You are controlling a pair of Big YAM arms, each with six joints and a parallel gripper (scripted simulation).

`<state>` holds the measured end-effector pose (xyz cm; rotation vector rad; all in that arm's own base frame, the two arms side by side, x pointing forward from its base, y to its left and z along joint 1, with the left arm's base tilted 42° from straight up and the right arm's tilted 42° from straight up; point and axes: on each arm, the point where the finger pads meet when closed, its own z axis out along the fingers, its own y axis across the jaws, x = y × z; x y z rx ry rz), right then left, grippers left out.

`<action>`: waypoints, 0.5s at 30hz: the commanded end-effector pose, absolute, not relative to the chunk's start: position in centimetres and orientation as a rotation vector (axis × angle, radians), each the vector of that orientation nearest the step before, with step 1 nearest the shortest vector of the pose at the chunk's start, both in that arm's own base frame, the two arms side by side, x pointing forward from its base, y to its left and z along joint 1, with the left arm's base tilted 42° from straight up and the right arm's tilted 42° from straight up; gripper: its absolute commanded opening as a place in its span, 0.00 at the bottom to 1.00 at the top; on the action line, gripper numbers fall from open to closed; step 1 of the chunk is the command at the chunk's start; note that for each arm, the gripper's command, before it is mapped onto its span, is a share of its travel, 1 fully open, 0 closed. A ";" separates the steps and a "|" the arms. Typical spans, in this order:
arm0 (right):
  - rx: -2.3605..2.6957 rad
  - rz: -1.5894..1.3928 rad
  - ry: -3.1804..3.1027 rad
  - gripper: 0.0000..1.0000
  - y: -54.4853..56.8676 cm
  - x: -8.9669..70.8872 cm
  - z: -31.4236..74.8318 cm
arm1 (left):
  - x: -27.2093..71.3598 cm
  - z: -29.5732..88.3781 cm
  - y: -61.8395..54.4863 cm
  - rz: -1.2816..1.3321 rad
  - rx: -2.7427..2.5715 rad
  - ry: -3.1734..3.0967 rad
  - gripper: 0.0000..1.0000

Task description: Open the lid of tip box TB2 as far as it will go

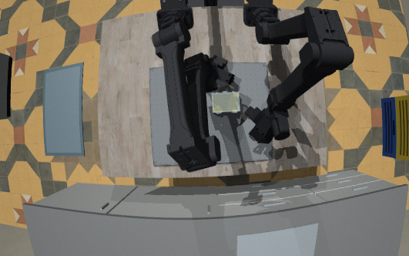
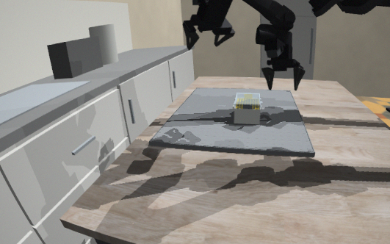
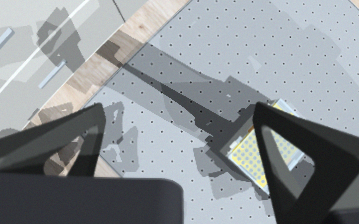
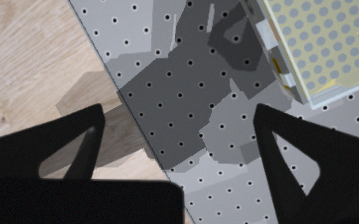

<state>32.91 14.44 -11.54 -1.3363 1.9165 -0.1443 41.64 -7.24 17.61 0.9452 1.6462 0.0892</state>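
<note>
The tip box TB2 [image 1: 226,102] [image 2: 247,115] [image 3: 250,160] [image 4: 325,50] stands flat on the grey base plate [image 1: 162,150] [image 2: 286,141] [image 3: 300,65] [image 4: 220,200]. Its clear lid looks closed over the yellow insert. Small pale pieces show along one side of it in the right wrist view; which is the front tab I cannot tell. My right gripper [image 2: 283,89] [image 4: 179,112] is open and empty, pointing down above the plate on the bases' side of the box. My left gripper [image 2: 203,46] [image 3: 179,111] is open and empty, higher up, with the box partly behind its right finger.
The wooden table [image 1: 123,96] [image 2: 308,213] surrounds the plate. Grey cabinets [image 1: 131,231] [image 2: 92,128] stand along its far side. Both forearms reach over the plate, one on either side of the box in the top view, and their shadows cross it.
</note>
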 end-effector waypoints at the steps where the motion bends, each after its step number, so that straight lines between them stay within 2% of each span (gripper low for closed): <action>1: -1.454 -0.234 1.855 1.00 11.7 34.5 -11.3 | 38.4 16.3 -9.3 0.178 1.280 1.544 1.00; 4: -1.489 -0.358 1.824 1.00 8.6 37.1 -11.6 | 35.7 15.2 -11.0 0.146 1.443 1.447 1.00; 8: -1.517 -0.352 1.817 1.00 7.6 38.5 -11.9 | 33.4 14.1 -12.2 0.108 1.545 1.375 1.00; 15: -1.597 -0.088 1.674 1.00 7.0 40.2 -12.0 | 28.5 12.3 -14.4 -0.009 1.702 1.225 1.00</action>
